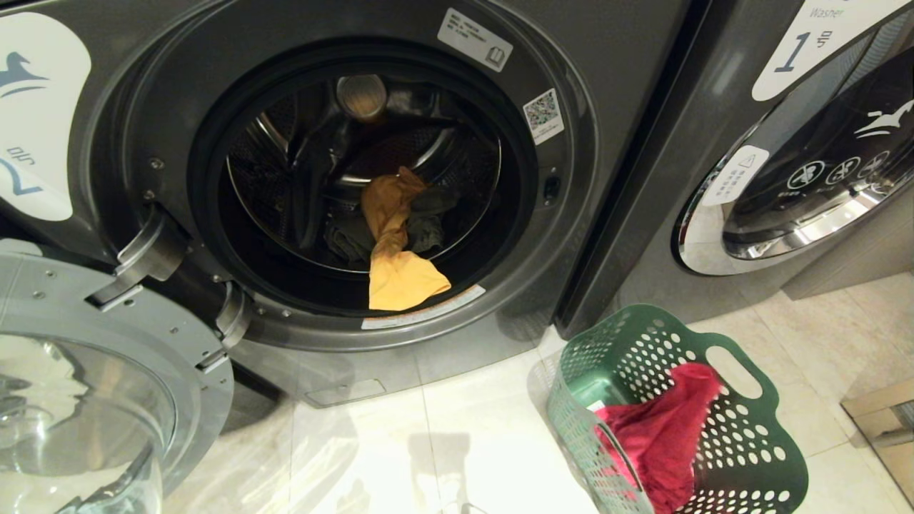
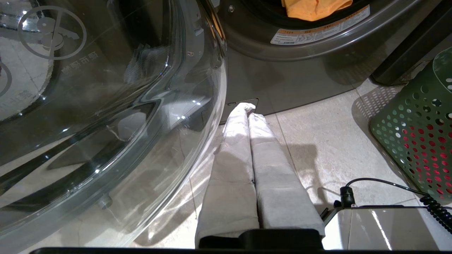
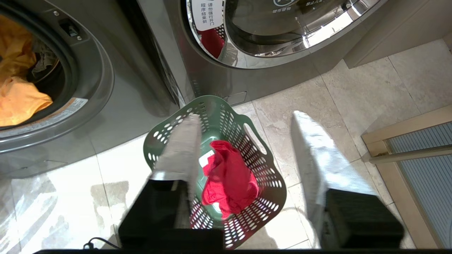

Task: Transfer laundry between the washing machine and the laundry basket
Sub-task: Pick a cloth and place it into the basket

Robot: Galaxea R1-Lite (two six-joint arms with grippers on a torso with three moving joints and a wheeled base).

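Head view, lower left: glass door (image 1: 86, 400) of the washing machine (image 1: 621, 107) swung fully open, its rim hanging over the pale floor tiles (image 1: 443, 442). Centre: drum mouth unobstructed; mustard-orange cloth (image 1: 400, 271) drapes out over the lower lip, dark grey-olive cloth (image 1: 350, 239) behind it inside the drum. A strip of bare tile runs between the machine's base and the green laundry basket (image 1: 750, 457) at lower right; neighbouring machine marked "1" (image 1: 807, 150) fills the upper right. Red-pink cloth (image 1: 664, 435) lies in the basket. Left wrist view: left gripper (image 2: 249, 107) clenched, fingers pressed together, empty, low over the tiles beside the door's rim, pointing at the machine's base. Right wrist view: right gripper (image 3: 243, 118) released, fingers spread wide, above the basket, pointing forward and slightly down; red-pink cloth below and between them, untouched.
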